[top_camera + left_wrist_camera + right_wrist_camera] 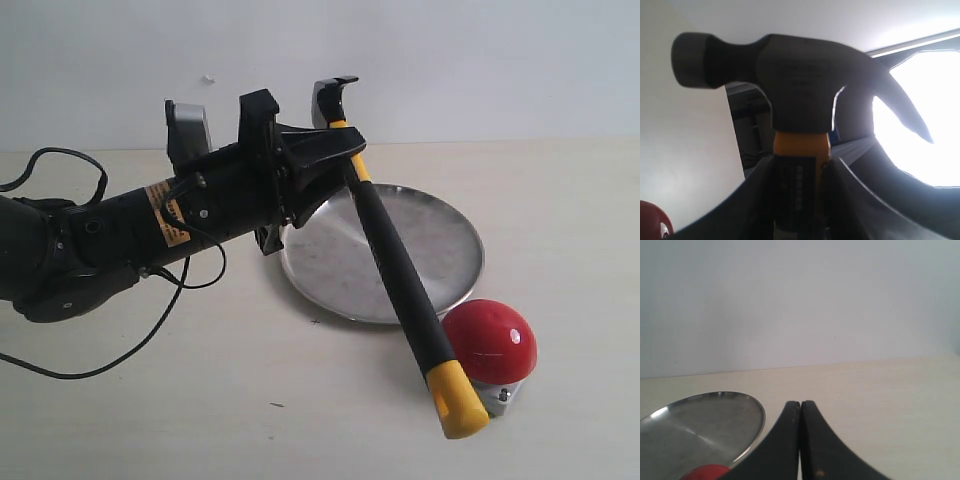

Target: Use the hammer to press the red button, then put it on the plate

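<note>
Two pincers, one busy: the left gripper (332,150) is clamped on the small claw hammer with dark steel head and black, yellow-tipped handle (395,255). It holds the hammer at the yellow neck just under the head. The hammer hangs head-up and tilted, with its yellow end low and just beside the glossy red dome button on a grey metal base (490,340), on the button's near-left side. I cannot tell whether they touch.

The hammer is probably stiff and top-heavy. Held this close to the head the weight sits in the jaws, but the long smooth handle could pivot if it is pushed sideways.

The round silver metal plate (462,285) lies just far-left of the button, and the handle crosses in front of its rim. A black cable (150,335) hangs from the left arm, well left. The right gripper (800,407) is closed on nothing, its fingers touching.
</note>
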